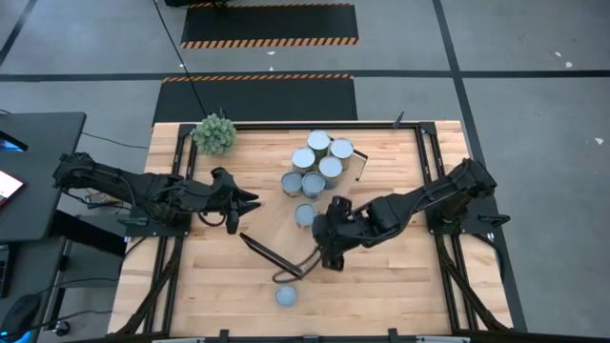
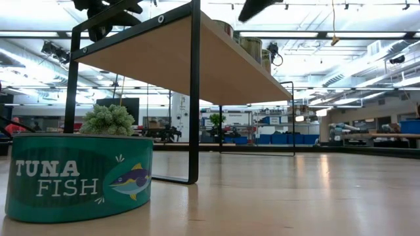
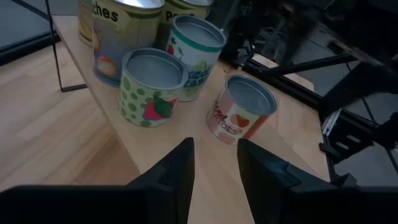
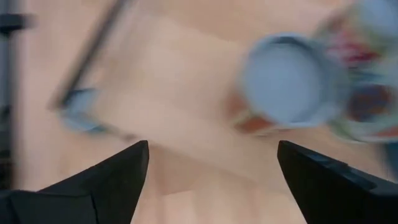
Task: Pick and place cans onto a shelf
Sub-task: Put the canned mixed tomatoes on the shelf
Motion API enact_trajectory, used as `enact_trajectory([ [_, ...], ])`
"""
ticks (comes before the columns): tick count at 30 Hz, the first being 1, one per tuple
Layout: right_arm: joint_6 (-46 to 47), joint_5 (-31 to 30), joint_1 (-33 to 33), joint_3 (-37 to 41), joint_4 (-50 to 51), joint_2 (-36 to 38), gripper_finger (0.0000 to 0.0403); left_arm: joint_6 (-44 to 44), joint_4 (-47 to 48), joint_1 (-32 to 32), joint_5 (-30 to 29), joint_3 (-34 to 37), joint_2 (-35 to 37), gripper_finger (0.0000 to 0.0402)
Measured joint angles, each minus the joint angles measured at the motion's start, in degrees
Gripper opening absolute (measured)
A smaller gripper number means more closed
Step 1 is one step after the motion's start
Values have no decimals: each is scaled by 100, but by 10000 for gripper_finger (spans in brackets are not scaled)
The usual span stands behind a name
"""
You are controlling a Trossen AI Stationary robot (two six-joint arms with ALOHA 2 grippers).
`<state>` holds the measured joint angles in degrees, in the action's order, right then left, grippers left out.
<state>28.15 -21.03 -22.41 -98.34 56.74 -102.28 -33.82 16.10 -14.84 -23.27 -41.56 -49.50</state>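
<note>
High view: seven cans point(image 1: 317, 163) crowd the shelf point(image 1: 381, 181).

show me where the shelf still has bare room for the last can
Bare board runs between the plant end of the shelf and the can cluster, near the left gripper. It is crowded at the cluster and around the single can beside the right gripper.
</note>
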Motion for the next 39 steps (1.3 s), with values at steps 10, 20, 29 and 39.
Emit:
enact_trajectory([
  [10,-715,699,-59,451,-1220,-140,341,191,-55,3,-95,0,0,128],
  [20,-875,375,267,518,-1731,-404,324,149,-272,3,-108,-2,-22,128],
  [29,-880,184,425,513,-1717,-448,323,175,-298,3,-26,-2,-31,128],
  [39,-714,71,430,512,-1454,-444,322,898,-687,-192,1017,-127,-33,127],
])
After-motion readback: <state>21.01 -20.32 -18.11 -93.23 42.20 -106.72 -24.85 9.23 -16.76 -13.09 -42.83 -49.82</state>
